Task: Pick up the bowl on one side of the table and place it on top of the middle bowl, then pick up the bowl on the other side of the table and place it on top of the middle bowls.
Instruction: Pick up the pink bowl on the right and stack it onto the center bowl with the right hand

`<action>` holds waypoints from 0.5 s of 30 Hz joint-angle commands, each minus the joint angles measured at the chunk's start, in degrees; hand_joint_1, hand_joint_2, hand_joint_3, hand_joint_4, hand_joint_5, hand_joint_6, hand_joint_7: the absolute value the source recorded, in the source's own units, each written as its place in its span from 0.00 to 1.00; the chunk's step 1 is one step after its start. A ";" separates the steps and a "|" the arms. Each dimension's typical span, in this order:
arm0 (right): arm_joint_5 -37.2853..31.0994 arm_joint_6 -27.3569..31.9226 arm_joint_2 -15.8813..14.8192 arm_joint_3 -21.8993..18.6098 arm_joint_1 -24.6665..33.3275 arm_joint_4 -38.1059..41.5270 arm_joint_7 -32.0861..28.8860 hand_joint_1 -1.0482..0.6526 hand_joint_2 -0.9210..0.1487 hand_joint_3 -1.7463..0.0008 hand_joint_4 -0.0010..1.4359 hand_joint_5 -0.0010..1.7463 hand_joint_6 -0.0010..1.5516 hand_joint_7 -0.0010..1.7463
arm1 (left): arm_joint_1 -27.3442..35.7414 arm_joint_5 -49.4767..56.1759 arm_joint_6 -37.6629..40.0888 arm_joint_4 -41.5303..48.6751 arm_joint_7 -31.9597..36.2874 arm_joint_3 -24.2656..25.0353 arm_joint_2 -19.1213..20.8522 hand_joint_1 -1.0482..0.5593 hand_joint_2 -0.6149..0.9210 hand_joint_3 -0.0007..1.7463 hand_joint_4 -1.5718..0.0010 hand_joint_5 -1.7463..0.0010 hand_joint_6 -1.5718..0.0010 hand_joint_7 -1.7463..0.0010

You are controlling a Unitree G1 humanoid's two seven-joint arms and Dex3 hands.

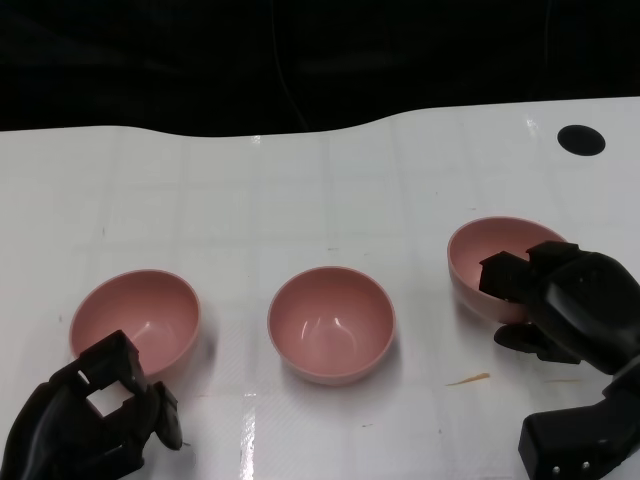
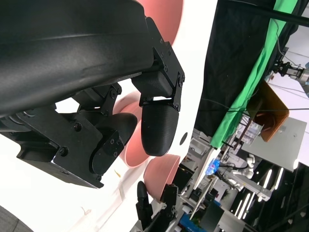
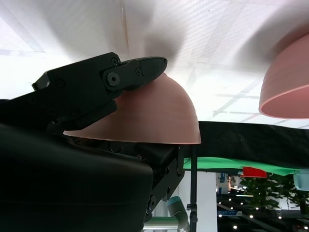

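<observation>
On the table [image 1: 300, 190]: three pink bowls, nothing inside | right robot hand [image 1: 560, 300] clamps right bowl [image 1: 480, 255] | left robot hand [image 1: 90, 420] closed, holding nothing

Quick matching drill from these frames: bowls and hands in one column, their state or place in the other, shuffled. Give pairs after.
Column 1
1. Pink plastic bowl on the robot's right
2. Pink plastic bowl in the middle
3. Pink plastic bowl on the robot's left
4. Black left hand

Column 2
A. Holds nothing, just short of a bowl
B. Gripped at the rim by the black right hand
C. Between the other two, untouched
D. Free on the table, nearest the left hand

Pairs: 1-B, 2-C, 3-D, 4-A
</observation>
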 commanded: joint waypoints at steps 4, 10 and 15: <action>1.79 0.11 -2.82 -3.43 0.17 -7.51 3.77 0.53 0.00 0.80 0.55 1.00 0.33 1.00 | 0.01 0.89 -0.47 -0.07 1.03 -0.24 0.49 0.66 0.76 0.78 0.47 0.00 0.55 0.03; 2.60 -0.11 -3.00 -5.48 1.02 -11.10 6.56 0.53 0.00 0.80 0.55 1.00 0.33 1.00 | 0.18 1.47 -0.72 -0.51 1.84 -0.72 0.54 0.66 0.77 0.76 0.47 0.00 0.56 0.01; 1.46 -0.88 -3.55 -5.86 -0.71 -12.03 6.03 0.52 0.02 0.80 0.56 1.00 0.35 1.00 | -0.12 1.43 -1.15 0.13 1.36 -0.82 0.60 0.66 0.77 0.76 0.47 0.00 0.56 0.01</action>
